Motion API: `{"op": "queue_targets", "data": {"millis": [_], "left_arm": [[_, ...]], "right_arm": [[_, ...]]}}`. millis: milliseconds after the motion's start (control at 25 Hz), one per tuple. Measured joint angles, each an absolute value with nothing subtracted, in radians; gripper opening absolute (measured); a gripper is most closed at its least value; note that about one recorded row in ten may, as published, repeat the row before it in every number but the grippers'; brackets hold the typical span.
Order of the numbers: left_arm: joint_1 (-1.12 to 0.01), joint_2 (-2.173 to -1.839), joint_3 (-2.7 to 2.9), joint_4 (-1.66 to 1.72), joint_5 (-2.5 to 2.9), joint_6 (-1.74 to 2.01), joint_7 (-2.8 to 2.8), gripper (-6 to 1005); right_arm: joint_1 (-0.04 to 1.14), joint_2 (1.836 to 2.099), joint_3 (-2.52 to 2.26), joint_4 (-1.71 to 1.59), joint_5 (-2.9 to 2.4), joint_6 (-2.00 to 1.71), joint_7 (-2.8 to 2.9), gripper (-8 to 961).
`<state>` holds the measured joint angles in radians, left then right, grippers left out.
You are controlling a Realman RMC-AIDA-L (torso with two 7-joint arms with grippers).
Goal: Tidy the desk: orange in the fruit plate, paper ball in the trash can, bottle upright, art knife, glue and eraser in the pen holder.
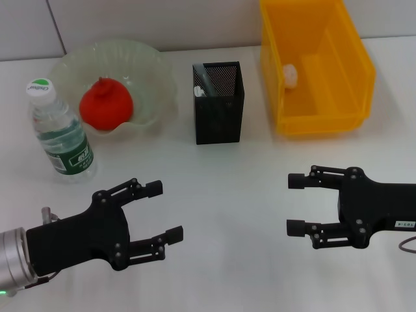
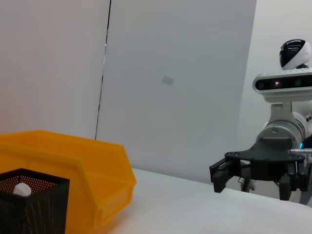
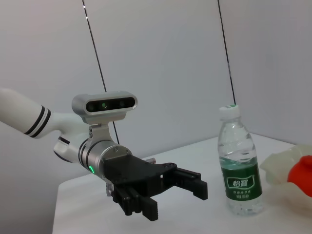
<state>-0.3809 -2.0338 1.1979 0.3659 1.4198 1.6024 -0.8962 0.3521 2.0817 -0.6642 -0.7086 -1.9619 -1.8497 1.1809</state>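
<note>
— Looking across the desk, what lay nearest each claw?

— Nothing loose did. The left gripper (image 1: 161,211) hovered low over the near side of the table (image 1: 234,195), its fingers spread wide and holding nothing; the right gripper (image 1: 297,205) hung opposite it, equally wide and equally bare.

— And the task's things?

— All sat farther back. The orange (image 1: 106,104) rested in the fruit plate (image 1: 153,71) at the far left, the bottle (image 1: 60,134) stood upright just beside that plate and nearest the left claw, cap up. The paper ball (image 1: 290,74) lay inside the trash can (image 1: 351,84) at the far right, nearer the right claw.

— The pen holder?

— It stood between plate and bin, about midway from both arms, with something pale showing inside (image 1: 218,104). I could not tell whether knife, glue and eraser were all in there.

— So what did the next move turn on?

— Judging by the layout, little remained to fetch
</note>
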Motion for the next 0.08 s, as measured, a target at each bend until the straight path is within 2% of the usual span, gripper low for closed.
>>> {"op": "queue_targets", "data": {"millis": [80], "left_arm": [[-0.380,-2.033,1.198,0.367,1.419,1.603,-0.896,859]], "right_arm": [[0.353,2.082,-0.664,-0.709,-1.962,-1.850,1.181,802]]}}
